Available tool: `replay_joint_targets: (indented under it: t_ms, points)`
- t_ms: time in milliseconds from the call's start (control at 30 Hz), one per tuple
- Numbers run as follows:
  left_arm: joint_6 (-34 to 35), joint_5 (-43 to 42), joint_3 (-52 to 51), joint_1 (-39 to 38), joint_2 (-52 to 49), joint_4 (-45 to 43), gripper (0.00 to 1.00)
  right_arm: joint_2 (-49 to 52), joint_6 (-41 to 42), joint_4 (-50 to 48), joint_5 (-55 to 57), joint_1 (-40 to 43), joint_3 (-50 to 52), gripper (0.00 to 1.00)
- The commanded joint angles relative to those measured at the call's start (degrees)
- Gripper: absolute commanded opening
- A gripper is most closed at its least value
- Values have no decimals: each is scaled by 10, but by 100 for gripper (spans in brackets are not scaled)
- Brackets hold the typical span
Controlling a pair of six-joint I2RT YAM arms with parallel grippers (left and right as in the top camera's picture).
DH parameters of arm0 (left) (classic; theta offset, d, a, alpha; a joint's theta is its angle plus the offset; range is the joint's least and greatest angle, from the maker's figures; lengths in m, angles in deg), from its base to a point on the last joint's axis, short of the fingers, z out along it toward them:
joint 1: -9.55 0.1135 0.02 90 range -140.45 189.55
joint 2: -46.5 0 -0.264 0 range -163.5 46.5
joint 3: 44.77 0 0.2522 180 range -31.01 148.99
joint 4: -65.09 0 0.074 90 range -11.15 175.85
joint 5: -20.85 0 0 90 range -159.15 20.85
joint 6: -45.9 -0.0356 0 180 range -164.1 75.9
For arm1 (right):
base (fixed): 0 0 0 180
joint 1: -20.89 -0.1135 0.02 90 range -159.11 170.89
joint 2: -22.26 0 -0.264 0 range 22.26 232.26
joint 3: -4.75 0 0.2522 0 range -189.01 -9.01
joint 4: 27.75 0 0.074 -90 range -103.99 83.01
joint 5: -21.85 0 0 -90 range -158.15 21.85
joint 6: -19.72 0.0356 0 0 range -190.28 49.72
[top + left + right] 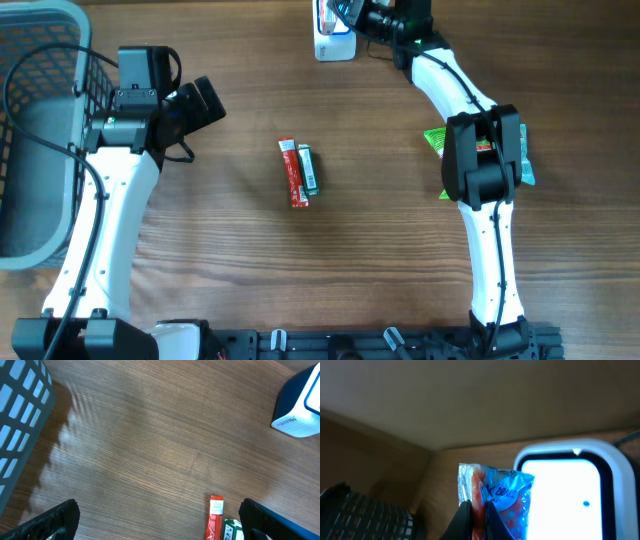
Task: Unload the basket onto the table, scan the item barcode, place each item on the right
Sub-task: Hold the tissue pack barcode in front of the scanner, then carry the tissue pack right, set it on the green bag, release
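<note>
Our right gripper [476, 519] pinches the blue packet [496, 491] by its lower edge, jaws pressed tight on the wrapper; the packet stands upright just beside the scanner [565, 495], its edge overlapping the lit window's rim; we cannot see the barcode, so we judge that the printed face must turn square to the window and hold steady; our left gripper [198, 102] hangs spread wide and empty near the basket [30, 40]; a red sachet [291, 172] and a green sachet [309, 170] lie together on the table [380, 260].
</note>
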Motion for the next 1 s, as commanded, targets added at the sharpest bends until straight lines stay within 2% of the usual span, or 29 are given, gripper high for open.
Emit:
replay_joint_targets:
  t_ms: [0,100,367,600,733,833,900,967]
  points:
    - [-7,7,4,3,-3,-1,100,12,-16,-19,16,2,-2,4]
    - [-7,7,4,3,-3,-1,100,12,15,-12,33,2,-2,4]
    - [-7,7,4,3,-3,-1,100,14,9,61,96,2,-2,4]
    - [-7,7,4,3,-3,-1,100,-18,-47,92,75,5,-2,5]
    - [-7,7,4,3,-2,-1,100,-91,-142,191,134,4,-2,5]
    - [-7,7,4,3,-3,-1,100,-159,-166,275,133,7,-2,5]
    - [-7,7,4,3,-3,-1,100,-207,-170,356,132,12,-2,5]
    - [-7,7,4,3,-3,-1,100,-269,-219,487,133,20,-2,5]
